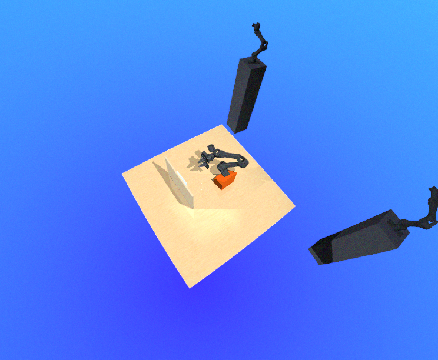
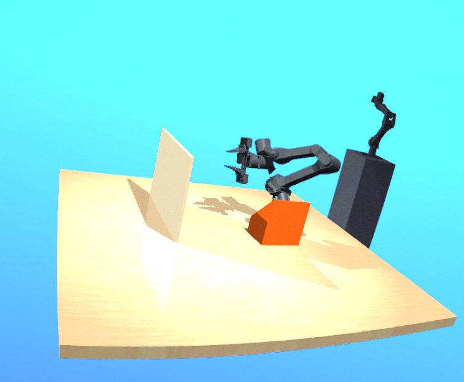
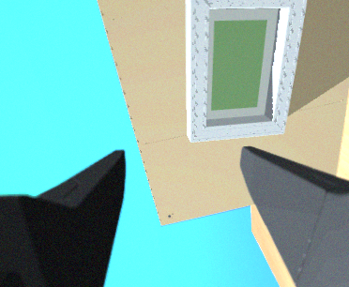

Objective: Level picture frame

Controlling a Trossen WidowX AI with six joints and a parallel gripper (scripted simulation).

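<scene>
The picture frame (image 1: pixel 181 178) (image 3: pixel 199 70) has a light grey border around a green picture and is on the wall panel (image 1: pixel 189 199) (image 2: pixel 170 180) (image 3: pixel 157 94). In the wrist view its long side is not parallel to the panel's edge, so it looks crooked; its far end is cut off by the image edge. In the exterior view the panel hides it. The screw and notched strip are hidden. My gripper (image 1: pixel 199 163) (image 2: pixel 226 158) (image 3: pixel 182 151) is part open with nothing between its fingers. It stands off from the panel, beyond one end of the frame, not touching either.
My arm's orange base block (image 1: pixel 225 180) (image 2: pixel 284 224) stands on the wooden table (image 1: pixel 211 240) (image 2: pixel 244 308), on the frame's side of the panel. Dark pedestals (image 1: pixel 246 93) (image 1: pixel 358 240) (image 2: pixel 362 197) with other arms stand off the table.
</scene>
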